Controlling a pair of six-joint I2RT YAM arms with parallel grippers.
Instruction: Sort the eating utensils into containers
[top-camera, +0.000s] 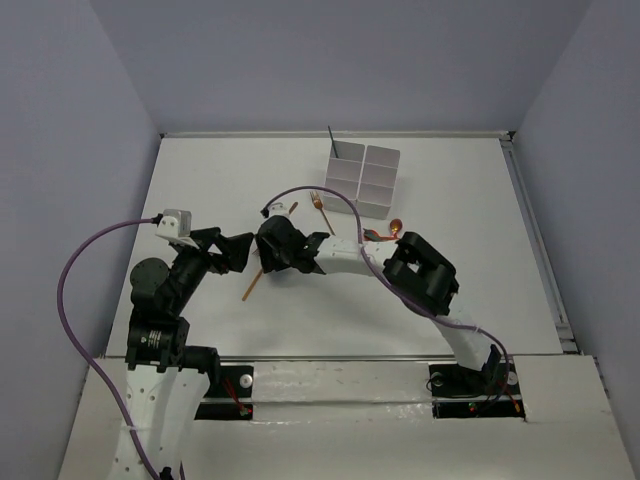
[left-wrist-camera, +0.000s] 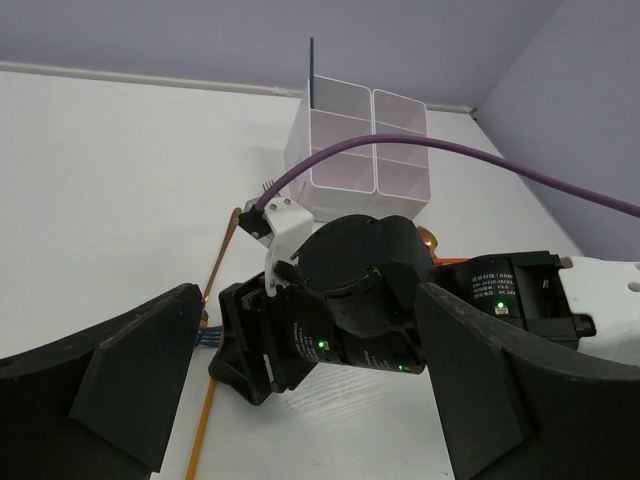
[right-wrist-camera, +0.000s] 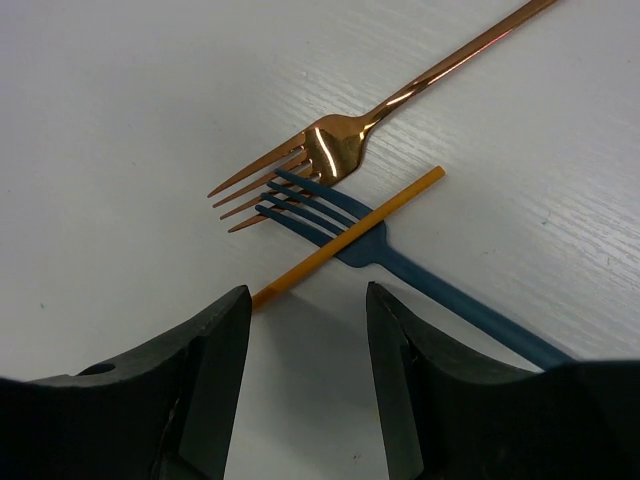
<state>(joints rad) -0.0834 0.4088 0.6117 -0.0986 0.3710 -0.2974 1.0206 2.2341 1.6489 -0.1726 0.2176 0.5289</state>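
**Right fingers open over crossed forks at mid-table**

The right arm's fingers (right-wrist-camera: 205, 385) point down at the table (top-camera: 200, 180), spread to a medium gap and holding nothing. Just ahead of their tips lie three utensils, piled together near the middle of the table and a little toward its left edge. A shiny copper-coloured metal fork (right-wrist-camera: 335, 150) lies flat with its handle running away from the fingers. A dark blue fork (right-wrist-camera: 365, 245) has its tines overlapping the copper tines. A thin orange-yellow stick handle (right-wrist-camera: 345, 238) crosses over the blue fork's neck and runs into the gap between the fingers. From above, the free end of that stick (top-camera: 252, 285) shows toward the near edge, beyond the right wrist.

The left arm's fingers (left-wrist-camera: 120, 390) are spread wide and empty. They are raised off the table and aimed at the right wrist from the left-edge side, close to it but not touching.

A white block of six square thin-walled compartments (top-camera: 362, 180) stands upright by the far edge, about midway along it. One slim dark teal utensil (top-camera: 331, 138) stands in its far-left compartment and leans a little. A second copper-coloured fork (top-camera: 320, 205) lies on the table beside the block's left side. A copper-coloured spoon (top-camera: 396, 227) lies just near of the block's near-right corner.
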